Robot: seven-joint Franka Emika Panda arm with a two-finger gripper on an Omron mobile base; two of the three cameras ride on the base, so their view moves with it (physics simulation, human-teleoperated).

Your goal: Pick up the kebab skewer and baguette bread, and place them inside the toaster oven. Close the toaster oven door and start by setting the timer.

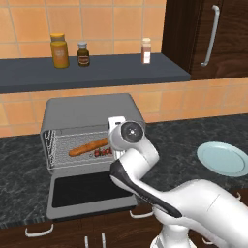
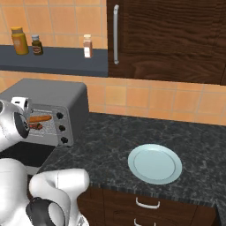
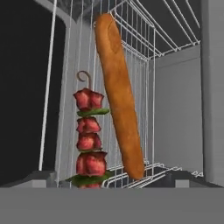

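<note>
Skewer (image 3: pixel 89 140) and baguette (image 3: pixel 119 96) lie side by side inside the oven (image 1: pixel 92 114); end effector spread, empty. Next: lift the dropped door (image 1: pixel 87 190) shut.

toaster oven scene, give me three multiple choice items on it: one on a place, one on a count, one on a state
1. Where does the baguette bread lie?
A. on the plate
B. on the rack inside the toaster oven
C. on the shelf

2. How many containers stand on the shelf?
A. three
B. one
C. five

3. How is the toaster oven door?
A. shut
B. folded down open
C. taken off

Answers: 1 B, it rests on the wire rack beside the kebab skewer. 2 A, three containers stand in a row. 3 B, the dark pane lies flat before the cavity.
</note>
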